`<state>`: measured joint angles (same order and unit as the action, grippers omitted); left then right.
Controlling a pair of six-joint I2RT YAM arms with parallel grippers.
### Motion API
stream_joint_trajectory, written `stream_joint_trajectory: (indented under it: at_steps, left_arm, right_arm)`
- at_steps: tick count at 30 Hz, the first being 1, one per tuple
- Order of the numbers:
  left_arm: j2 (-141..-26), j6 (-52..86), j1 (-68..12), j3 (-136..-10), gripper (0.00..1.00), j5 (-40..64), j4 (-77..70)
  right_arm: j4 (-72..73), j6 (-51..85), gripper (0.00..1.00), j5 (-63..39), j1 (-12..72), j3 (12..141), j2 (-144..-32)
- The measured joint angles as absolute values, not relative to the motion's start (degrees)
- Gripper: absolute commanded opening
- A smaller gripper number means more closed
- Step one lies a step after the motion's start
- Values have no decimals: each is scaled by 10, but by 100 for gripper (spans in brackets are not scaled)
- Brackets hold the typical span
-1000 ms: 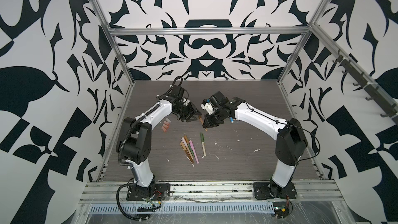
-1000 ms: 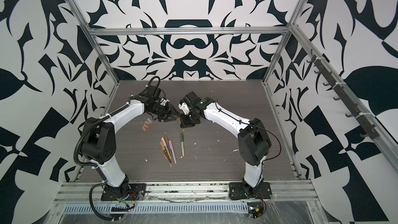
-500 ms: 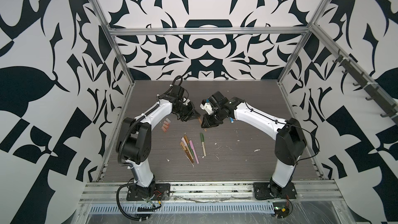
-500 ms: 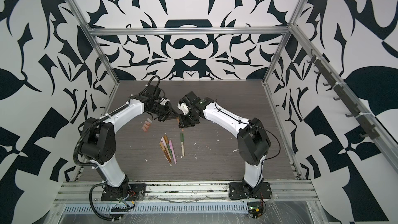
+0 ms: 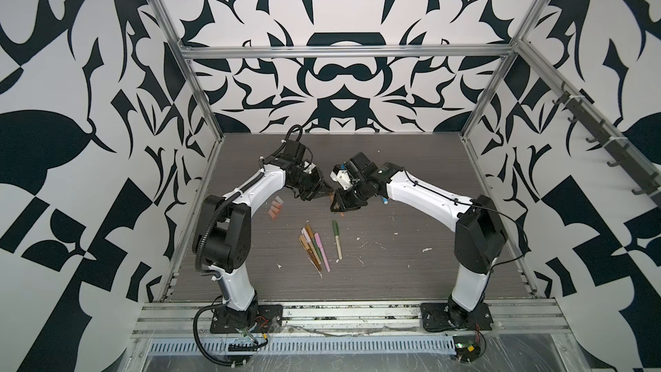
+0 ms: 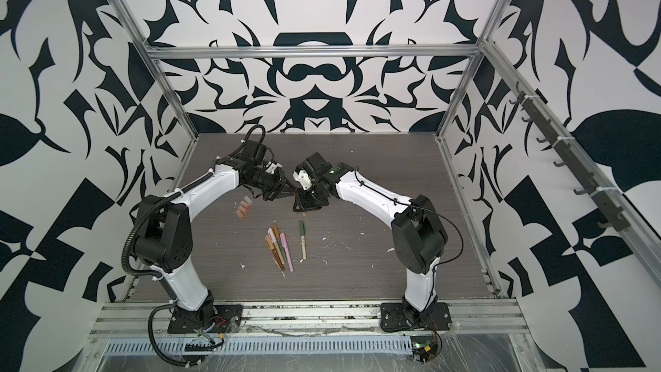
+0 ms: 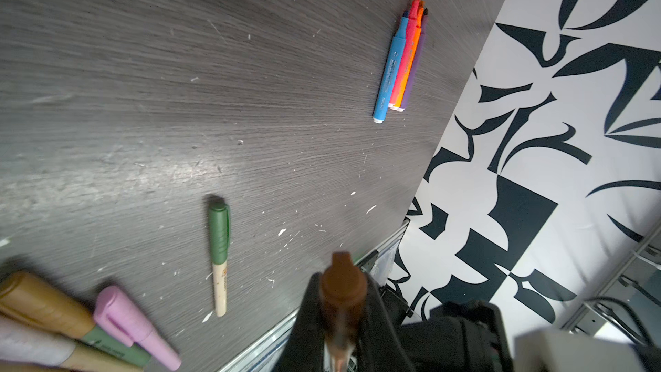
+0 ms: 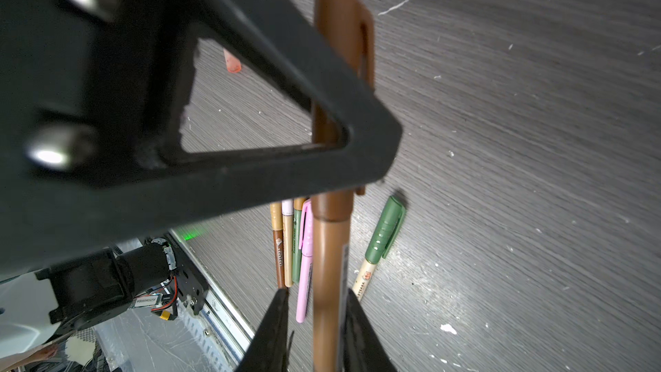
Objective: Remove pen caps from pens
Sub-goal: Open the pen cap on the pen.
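At the left of the dark wood-grain table (image 5: 411, 273), the loose pen caps (image 5: 274, 207), stubby salmon and pink cylinders, lie bunched beside the left arm. The left gripper (image 5: 326, 195) is clamped on the brown cap (image 7: 343, 280), smooth plastic with a clip, which is still seated on the brown pen (image 8: 329, 263). That pen is held off the table between the two arms.

Below them lie the capped pens (image 5: 313, 248), slim tan, pink and olive barrels side by side. The green-capped pen (image 5: 336, 239), with a cream barrel, lies apart from them.

The right gripper (image 5: 338, 205) stands narrow around the brown barrel. Its matte black fingers (image 8: 275, 327) flank the barrel, and a sliver of gap shows on one side, so whether it truly grips cannot be told. The left gripper's triangular finger (image 8: 250, 159) hides much of the cap.

The uncapped pens (image 7: 398, 66), in blue, red, orange and purple, are mostly hidden behind the right arm in both top views.

Against the earlier top views, the right arm has shifted slightly left, and the pens on the table look unmoved. Those frames are too small to show the jaws.
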<state>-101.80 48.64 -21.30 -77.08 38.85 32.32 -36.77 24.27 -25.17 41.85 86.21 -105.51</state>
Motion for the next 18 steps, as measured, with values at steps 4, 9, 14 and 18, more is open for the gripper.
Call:
stream_joint_trajectory:
  at_steps: [4,9,14,18]
  left_arm:
    - [-1017,495,-213,-770,0,397,311]
    - [-1017,495,-209,-768,0,398,311]
    - [-1018,488,-196,-769,0,403,319]
    - [-1051,466,-164,-827,0,426,389]
  right_arm:
    - [-366,249,4,-252,420,851,-1058]
    - [-362,248,0,-255,420,849,-1058]
    - [-349,247,0,-256,422,846,-1058]
    - [-289,256,0,-236,434,831,-1051]
